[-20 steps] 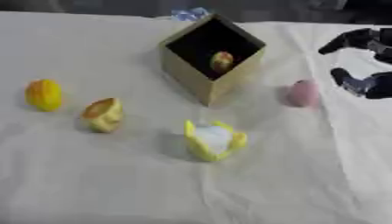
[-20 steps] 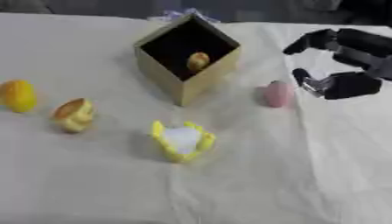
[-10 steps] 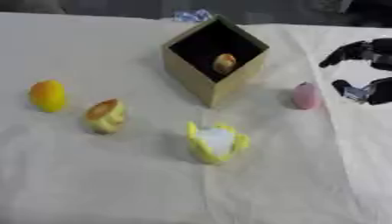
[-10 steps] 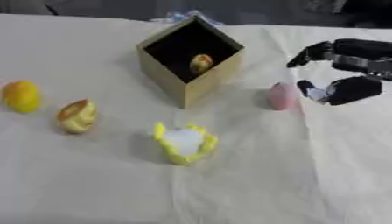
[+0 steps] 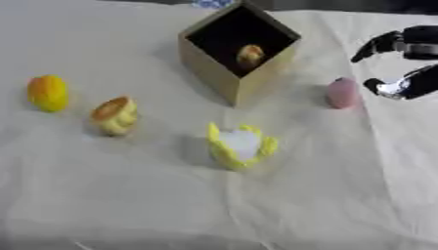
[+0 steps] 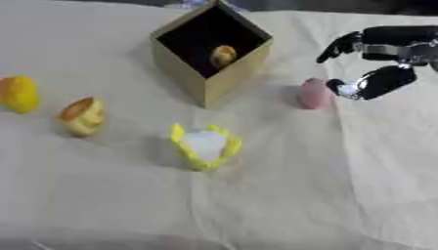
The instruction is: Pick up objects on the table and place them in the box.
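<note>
Left eye view
box point(image 5: 232, 73): open-topped, a corner turned toward the camera, far centre of the cloth-covered bench point(image 5: 128, 205)
item inside: small yellowish object point(image 5: 250, 54) in the box
pink object point(image 5: 342, 92): round, right of the box, apart from it
orange fruit point(image 5: 48, 93): far left
yellow-orange piece point(image 5: 115, 114): just right of it
yellow-and-white object point(image 5: 240, 145): near the middle

Right eye view
right hand point(image 6: 376, 63): just beside the pink object, fingers spread and released, holding nothing
</note>
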